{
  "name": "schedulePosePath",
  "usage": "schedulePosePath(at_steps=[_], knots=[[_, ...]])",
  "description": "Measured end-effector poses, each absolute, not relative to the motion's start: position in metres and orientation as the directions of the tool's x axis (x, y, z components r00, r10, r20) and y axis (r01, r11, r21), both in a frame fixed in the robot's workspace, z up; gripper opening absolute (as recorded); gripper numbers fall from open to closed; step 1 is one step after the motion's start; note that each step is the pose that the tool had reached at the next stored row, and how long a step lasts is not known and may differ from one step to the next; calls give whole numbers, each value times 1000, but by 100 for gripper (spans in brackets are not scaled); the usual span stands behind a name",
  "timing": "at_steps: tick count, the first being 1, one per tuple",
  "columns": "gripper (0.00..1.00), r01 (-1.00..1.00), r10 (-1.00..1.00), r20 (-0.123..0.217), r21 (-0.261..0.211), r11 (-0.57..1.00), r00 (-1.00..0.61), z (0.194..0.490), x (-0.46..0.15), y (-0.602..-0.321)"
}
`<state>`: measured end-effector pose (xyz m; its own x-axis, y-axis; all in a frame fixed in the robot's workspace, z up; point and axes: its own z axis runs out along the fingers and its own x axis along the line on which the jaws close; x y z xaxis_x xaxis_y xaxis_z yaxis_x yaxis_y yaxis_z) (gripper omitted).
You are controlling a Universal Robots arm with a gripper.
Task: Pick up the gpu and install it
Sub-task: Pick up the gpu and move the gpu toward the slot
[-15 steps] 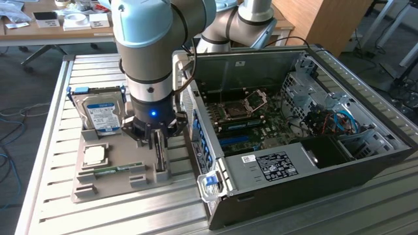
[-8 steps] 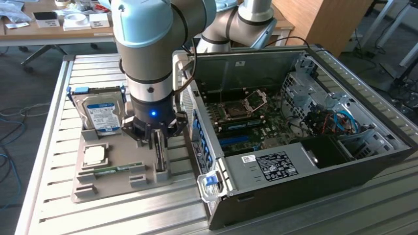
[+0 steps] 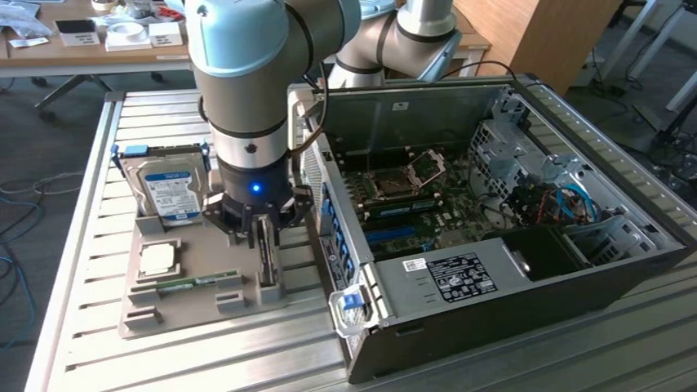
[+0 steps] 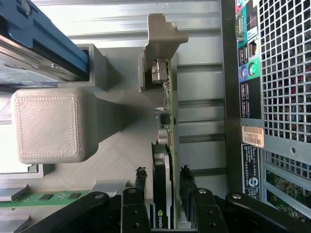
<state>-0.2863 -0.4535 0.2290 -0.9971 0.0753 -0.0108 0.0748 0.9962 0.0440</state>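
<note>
The gpu (image 4: 161, 160) stands on edge in a slot of the grey printed holder (image 3: 163, 314), its black cooler and green board edge facing up and its silver bracket (image 4: 163, 39) at the far end. In the exterior view the gpu (image 3: 267, 265) rises from the holder just beside the computer case. My gripper (image 4: 164, 174) is lowered over the card, with one black finger (image 4: 141, 182) on the cooler side and the other (image 4: 188, 182) on the board side. Small gaps show between fingers and card, so the gripper (image 3: 261, 235) is open and straddles it.
A silver hard drive with a blue label (image 3: 169, 192), a processor (image 3: 160, 259) and a green memory stick (image 3: 196, 283) also sit in the holder. The open computer case (image 3: 490, 245) lies close on the exterior view's right, motherboard (image 3: 409, 204) exposed. Its perforated rear panel (image 4: 284, 73) is near the card.
</note>
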Motion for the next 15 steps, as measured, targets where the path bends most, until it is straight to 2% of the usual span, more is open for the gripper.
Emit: schedulePosePath(at_steps=[12, 14, 15], knots=[[40, 75, 75, -11, 44, 996, -997, 229, -286, -454], [28, 75, 75, -11, 44, 996, -997, 229, -286, -454], [28, 75, 75, -11, 44, 996, -997, 229, -286, -454]])
